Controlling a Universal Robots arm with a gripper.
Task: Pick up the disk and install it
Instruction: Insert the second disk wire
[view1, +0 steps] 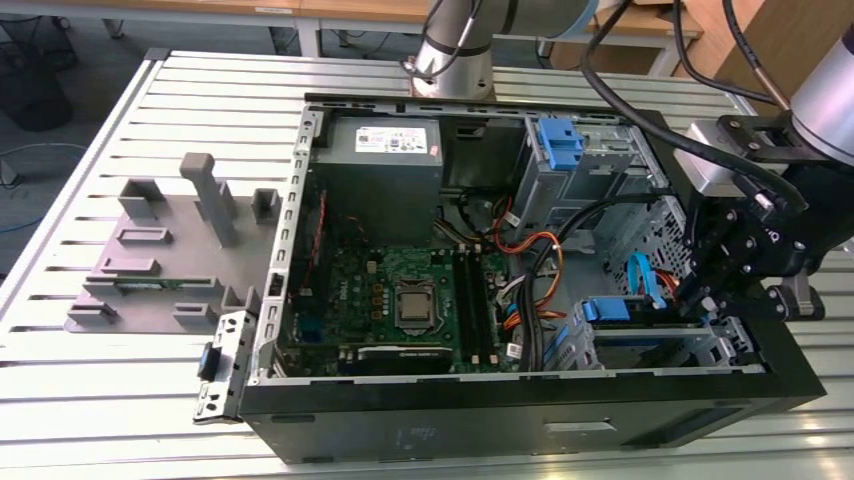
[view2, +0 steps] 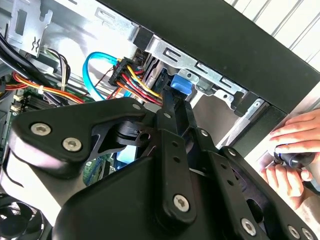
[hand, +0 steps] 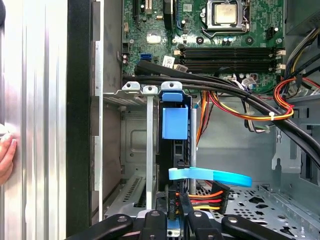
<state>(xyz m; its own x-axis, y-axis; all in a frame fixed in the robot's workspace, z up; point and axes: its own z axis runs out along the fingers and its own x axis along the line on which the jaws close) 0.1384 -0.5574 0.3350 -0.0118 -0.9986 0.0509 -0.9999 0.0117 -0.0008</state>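
In the exterior view, the black gripper (view1: 727, 285) hangs over the open computer case (view1: 534, 405), at the drive bay (view1: 654, 345) near the case's front corner, where the disk (view1: 625, 310) sits on edge with its blue bracket showing. In the second wrist view, a person's hands (view2: 292, 155) rest just outside the case wall. In the first wrist view, the disk (hand: 175, 125) stands upright in the bay, cables plugged into its end. The fingers are nearly closed, with a small gap between them.
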